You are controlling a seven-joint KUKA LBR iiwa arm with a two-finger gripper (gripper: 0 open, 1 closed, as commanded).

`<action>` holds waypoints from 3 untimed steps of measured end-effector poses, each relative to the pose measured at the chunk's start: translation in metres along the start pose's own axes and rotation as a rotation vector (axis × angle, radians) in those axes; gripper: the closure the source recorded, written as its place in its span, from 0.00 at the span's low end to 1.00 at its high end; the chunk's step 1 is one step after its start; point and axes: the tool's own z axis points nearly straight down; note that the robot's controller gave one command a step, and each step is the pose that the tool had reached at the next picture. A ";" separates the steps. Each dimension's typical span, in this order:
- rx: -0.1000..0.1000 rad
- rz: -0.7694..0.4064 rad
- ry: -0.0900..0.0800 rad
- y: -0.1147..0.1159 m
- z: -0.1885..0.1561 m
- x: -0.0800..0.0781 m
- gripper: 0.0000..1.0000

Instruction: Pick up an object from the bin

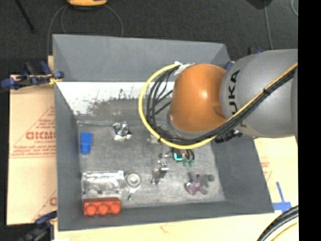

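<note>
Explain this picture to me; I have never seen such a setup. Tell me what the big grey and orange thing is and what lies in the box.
One camera looks down from above, somewhat sideways. The big grey body with the orange cover is a robot arm reaching in from the right, meant to pick one thing out of the grey metal bin. Its pincer hangs under the cover, mostly hidden; whether it holds anything cannot be told. On the bin's floor lie a blue block, a shiny metal piece, a clear plastic pack, an orange brick, a small metal clip and a purplish toy.
</note>
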 end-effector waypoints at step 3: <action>0.003 -0.197 -0.015 0.030 0.017 0.025 1.00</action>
